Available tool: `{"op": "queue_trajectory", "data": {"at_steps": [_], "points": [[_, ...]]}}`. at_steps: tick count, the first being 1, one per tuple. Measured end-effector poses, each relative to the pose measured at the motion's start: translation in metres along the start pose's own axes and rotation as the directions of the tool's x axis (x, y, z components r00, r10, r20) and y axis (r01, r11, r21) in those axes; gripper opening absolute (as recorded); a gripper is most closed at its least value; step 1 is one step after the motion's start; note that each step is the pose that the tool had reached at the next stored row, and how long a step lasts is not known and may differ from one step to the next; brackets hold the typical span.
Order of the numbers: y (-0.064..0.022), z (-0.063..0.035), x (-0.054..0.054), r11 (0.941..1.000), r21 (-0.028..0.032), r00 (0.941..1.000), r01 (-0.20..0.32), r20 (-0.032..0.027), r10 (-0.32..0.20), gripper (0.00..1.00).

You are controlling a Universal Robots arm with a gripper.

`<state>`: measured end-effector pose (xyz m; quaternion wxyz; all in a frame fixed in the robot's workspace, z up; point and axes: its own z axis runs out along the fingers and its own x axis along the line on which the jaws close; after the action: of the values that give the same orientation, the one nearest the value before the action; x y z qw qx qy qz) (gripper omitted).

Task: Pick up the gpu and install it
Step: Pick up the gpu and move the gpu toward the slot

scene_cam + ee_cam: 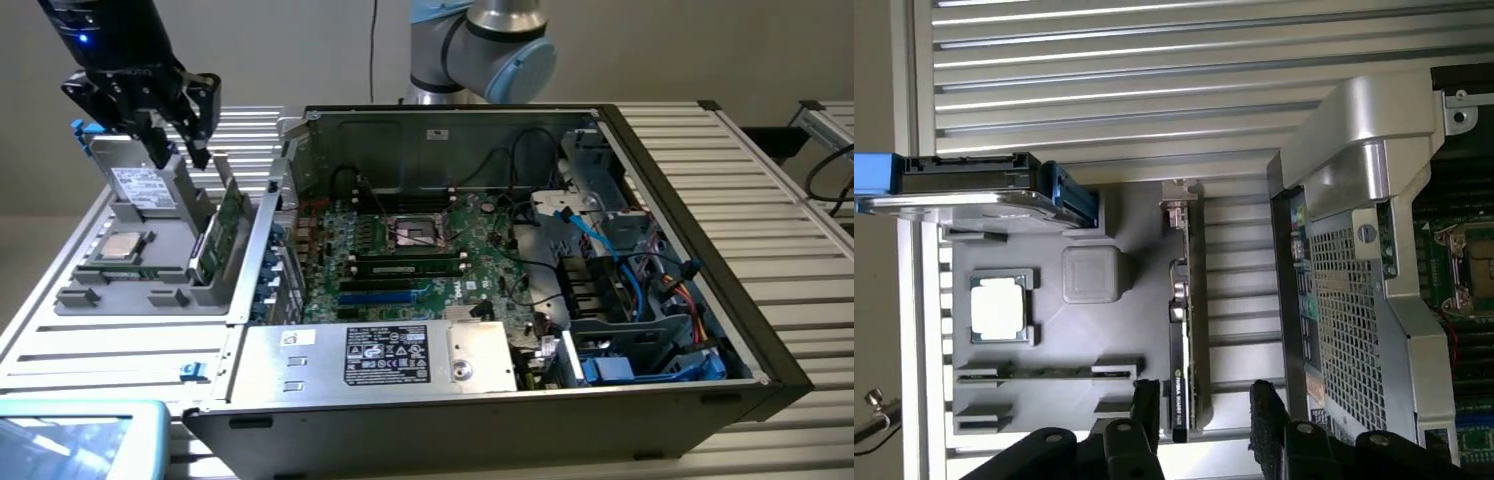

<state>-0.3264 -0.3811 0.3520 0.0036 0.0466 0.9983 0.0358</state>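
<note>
The gpu (224, 232) stands on its edge in a slot of the grey parts holder (134, 285), at the exterior view's left beside the open computer case. In the wrist view the gpu (1189, 310) shows edge-on as a thin dark strip with a metal bracket at one end. My gripper (180, 150) hangs open above the holder, apart from the card. Its black fingers (1146, 410) stand wide on either side of the card's near end, and my gripper (1204, 415) holds nothing.
The holder also carries a hard drive (134, 180) standing upright and a CPU (124, 243) lying flat. The open case (694, 250) holds the green motherboard (400, 235), a power supply (387, 355) and cables. Slatted metal table (747, 150) surrounds everything.
</note>
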Motion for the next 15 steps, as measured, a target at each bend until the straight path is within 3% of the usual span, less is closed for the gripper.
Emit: {"op": "queue_trajectory", "data": {"at_steps": [2,3,15], "points": [[-0.0008,0.0016,0.002,0.9999,-0.0109,1.0,-0.001,-0.0012,0.001,0.5],[-0.0015,0.0035,0.003,0.9999,-0.0118,1.0,-0.001,-0.0008,0.001,0.5],[-0.0034,0.0252,0.005,0.9999,-0.0117,1.0,-0.004,-0.0009,0.004,0.5]]}}
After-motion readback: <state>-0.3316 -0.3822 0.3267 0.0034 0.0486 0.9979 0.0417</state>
